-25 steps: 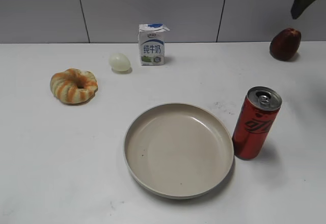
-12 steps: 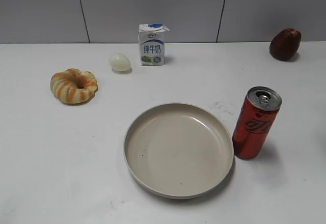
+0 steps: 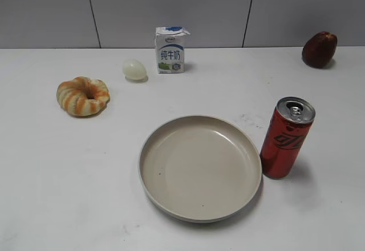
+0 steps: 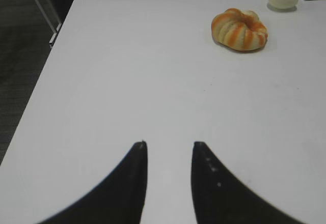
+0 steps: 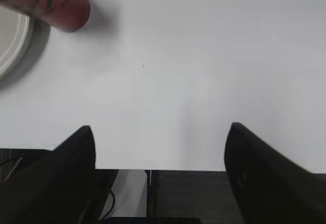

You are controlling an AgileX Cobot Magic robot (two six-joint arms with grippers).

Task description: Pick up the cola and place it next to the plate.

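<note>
The red cola can [image 3: 286, 139] stands upright on the white table, right beside the right rim of the beige plate [image 3: 171, 205]. In the right wrist view the can [image 5: 51, 5] is at the top left with the plate's rim [image 5: 10, 40] next to it. My right gripper [image 5: 160, 132] is open wide and empty, over the table's near edge, well apart from the can. My left gripper [image 4: 169, 145] is open and empty above bare table at the left. Neither gripper shows in the exterior view.
An orange-striped ring-shaped bread [image 3: 82, 96], a pale egg [image 3: 134, 69] and a white-blue milk carton [image 3: 170, 49] stand at the back left. A dark red fruit [image 3: 319, 49] is at the back right. The table's left edge [image 4: 46, 66] drops to dark floor.
A dark arm part at the top right of the exterior view one second ago has left the view. The can and plate have not moved.
</note>
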